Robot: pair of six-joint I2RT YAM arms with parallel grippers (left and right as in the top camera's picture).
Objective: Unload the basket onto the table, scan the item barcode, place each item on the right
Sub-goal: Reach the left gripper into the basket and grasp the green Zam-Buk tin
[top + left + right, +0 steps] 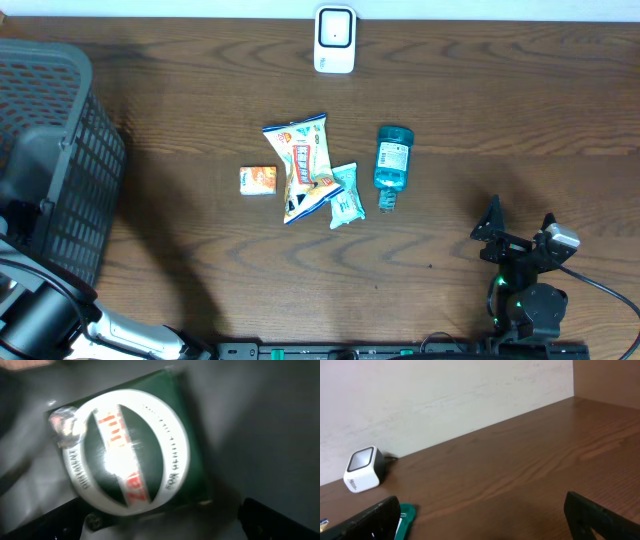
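Black mesh basket [60, 150] at nine o'clock on a wooden table [500, 90]. Pale wall [445, 390] along twelve o'clock.

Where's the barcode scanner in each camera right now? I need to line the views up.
Overhead: the barcode scanner is at top centre, at the far edge of the wooden table.
Right wrist: the barcode scanner is at the left, mid-height, close to the wall.
Left wrist: not in it; a blurred green packet fills the view.
Shared landmark: the wooden table, seen in the overhead and right wrist views.
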